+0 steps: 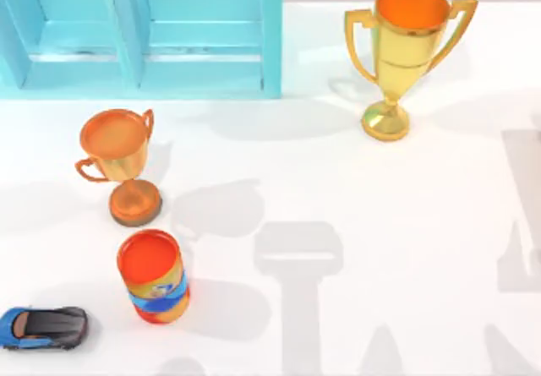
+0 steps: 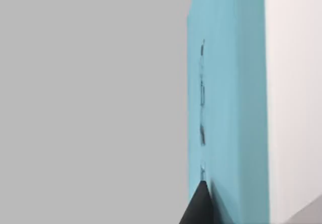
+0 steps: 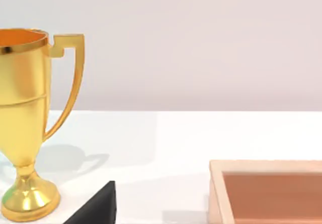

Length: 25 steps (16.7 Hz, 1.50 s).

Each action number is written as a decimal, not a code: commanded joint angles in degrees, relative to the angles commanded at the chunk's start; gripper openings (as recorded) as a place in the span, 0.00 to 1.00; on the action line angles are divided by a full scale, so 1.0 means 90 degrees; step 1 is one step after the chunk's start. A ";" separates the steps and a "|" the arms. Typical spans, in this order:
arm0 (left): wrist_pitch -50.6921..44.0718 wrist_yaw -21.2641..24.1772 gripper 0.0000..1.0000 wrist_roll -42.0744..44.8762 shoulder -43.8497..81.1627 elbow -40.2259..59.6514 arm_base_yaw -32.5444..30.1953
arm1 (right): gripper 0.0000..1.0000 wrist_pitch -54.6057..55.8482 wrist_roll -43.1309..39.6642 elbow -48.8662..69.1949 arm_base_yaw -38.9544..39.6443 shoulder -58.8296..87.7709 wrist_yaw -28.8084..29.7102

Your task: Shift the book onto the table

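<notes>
The tabletop (image 1: 406,224) is wide, white and smooth. At its far left stands a turquoise shelf (image 1: 270,38), its compartments open toward the near side. A faint dark streak runs along the left compartment's floor, too faint to identify.

Where the book lies I cannot tell. In the left wrist view a turquoise panel (image 2: 226,108) carries a line of faint dark marks along one edge, with white surface beside it. Whether that panel is the shelf's wall or the book's cover is unclear. A dark tip of the left gripper (image 2: 200,209) sits close against that panel. Whether its jaws are spread or pressed together cannot be told.

At the far right of the tabletop a tall gold trophy (image 1: 406,46) stands upright, well apart from the shelf. A smaller copper trophy (image 1: 118,152) stands on the left, just near of the shelf. An orange can (image 1: 155,279) with a blue band stands upright close to the copper trophy, on its near side. A blue and black toy car (image 1: 42,328) rests at the near left corner, left of the can. Grey shadows (image 1: 297,258) fall across the near middle and right of the tabletop.

In the right wrist view the gold trophy (image 3: 22,108) stands close by, and a shallow tan tray (image 3: 216,194) rests on the tabletop apart from it. A dark tip of the right gripper (image 3: 98,206) shows between them. Its jaws' state cannot be told either.
</notes>
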 joint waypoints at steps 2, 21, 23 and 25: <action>0.0021 -0.0465 0.00 0.0943 0.0452 0.0876 0.0996 | 1.00 0.0000 0.0000 0.0000 0.0000 0.0000 0.0000; -0.0289 -0.4303 0.00 1.0047 0.5265 0.8083 1.0133 | 1.00 0.0000 0.0000 0.0000 0.0000 0.0000 0.0000; -0.0399 -0.4604 0.00 1.1021 0.5825 0.8668 1.0983 | 1.00 0.0000 0.0000 0.0000 0.0000 0.0000 0.0000; -0.0514 -0.4928 0.00 1.2027 0.6412 0.9271 1.1868 | 1.00 0.0000 0.0000 0.0000 0.0000 0.0000 0.0000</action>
